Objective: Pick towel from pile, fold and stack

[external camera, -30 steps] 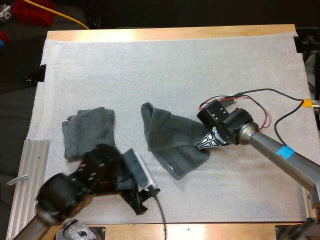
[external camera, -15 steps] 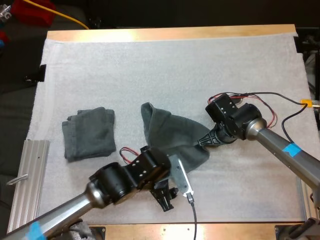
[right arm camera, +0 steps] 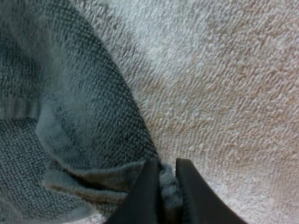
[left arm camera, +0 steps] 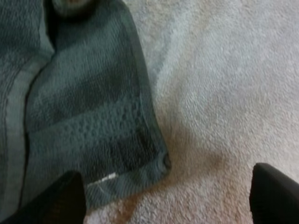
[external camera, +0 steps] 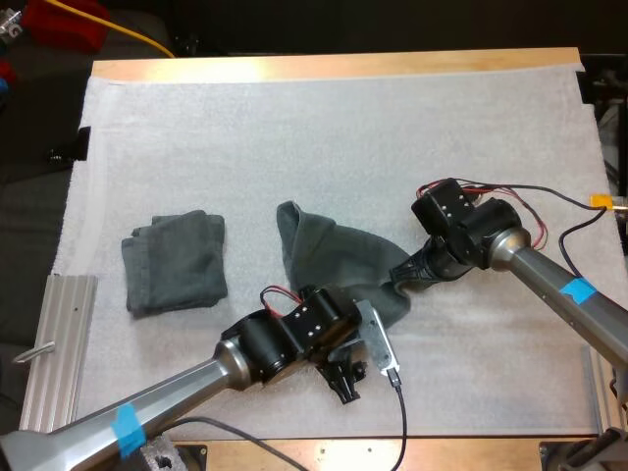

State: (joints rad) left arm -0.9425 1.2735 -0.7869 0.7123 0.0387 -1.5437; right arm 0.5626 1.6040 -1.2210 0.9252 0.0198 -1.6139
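A loose dark grey-green towel (external camera: pixel 329 257) lies mid-mat, partly spread. My right gripper (external camera: pixel 403 274) is shut on its right edge; in the right wrist view the fingers (right arm camera: pixel 148 192) pinch a fold of the towel (right arm camera: pixel 79 121) with the gripper (right arm camera: pixel 168 189) low on the mat. My left gripper (external camera: pixel 346 381) hovers at the towel's near corner. In the left wrist view its fingers (left arm camera: pixel 65 198) stand wide apart, the gripper (left arm camera: pixel 168 203) open just beyond the towel's corner (left arm camera: pixel 161 161). A folded towel (external camera: pixel 176 261) rests at the left.
A ribbed metal rail (external camera: pixel 57 348) lies along the mat's left near edge. The white mat (external camera: pixel 343 137) is bare toward the far side. The wooden table edge (external camera: pixel 471 453) runs along the front.
My left arm swung right from near the folded towel to the loose towel's near corner. My right gripper held the towel's edge in place.
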